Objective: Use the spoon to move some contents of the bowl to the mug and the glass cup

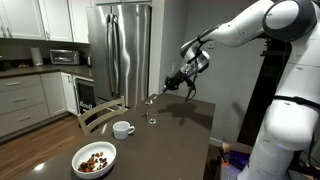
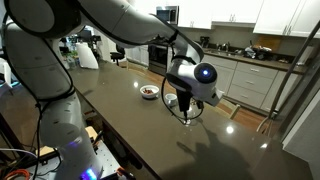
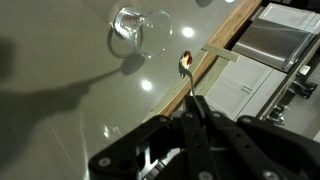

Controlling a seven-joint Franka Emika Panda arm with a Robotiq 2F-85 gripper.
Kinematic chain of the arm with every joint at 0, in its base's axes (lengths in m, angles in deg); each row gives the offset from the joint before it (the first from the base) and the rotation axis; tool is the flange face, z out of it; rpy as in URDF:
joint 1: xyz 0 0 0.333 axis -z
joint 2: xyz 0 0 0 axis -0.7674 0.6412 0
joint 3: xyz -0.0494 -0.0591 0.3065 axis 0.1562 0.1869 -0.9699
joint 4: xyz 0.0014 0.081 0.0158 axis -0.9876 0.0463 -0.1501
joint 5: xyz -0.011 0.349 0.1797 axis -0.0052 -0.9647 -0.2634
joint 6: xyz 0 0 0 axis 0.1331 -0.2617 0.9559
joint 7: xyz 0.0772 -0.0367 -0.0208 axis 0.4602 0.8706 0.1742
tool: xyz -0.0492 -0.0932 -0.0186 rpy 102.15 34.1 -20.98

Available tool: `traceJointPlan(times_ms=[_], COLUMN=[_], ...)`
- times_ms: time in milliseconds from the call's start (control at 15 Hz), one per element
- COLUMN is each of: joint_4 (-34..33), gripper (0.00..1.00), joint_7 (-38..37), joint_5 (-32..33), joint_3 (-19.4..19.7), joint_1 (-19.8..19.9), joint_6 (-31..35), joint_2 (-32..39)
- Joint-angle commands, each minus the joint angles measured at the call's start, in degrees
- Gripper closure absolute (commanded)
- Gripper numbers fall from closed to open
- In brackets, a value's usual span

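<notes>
My gripper [image 3: 194,110] is clamped tight on the spoon [image 3: 187,85], a few bits [image 3: 185,61] in it, hovering near the glass [image 3: 138,30] over the tabletop [image 3: 60,110].

Bowl [image 1: 110,151] nearest camera, mug [image 1: 122,129] beyond, glass cup [image 1: 151,116] farthest (all on table [image 1: 185,130]); spoon [image 3: 186,66] aloft beside glass cup.

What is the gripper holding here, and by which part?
The gripper holds the spoon by its thin handle; the scoop end sticks out ahead.
</notes>
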Motion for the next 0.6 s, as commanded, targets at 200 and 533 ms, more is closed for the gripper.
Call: traceJointPlan(times_ms=[200,533], joint_4=[2.0,3.0], gripper=[0.97,0.97], joint_7=[-6.4,-9.5], joint_5=[6.0,10.6], joint_3=[-0.5,-0.8], joint_1=[0.9,0.6], joint_6=[2.3,4.6], joint_2=[-1.3,-1.6])
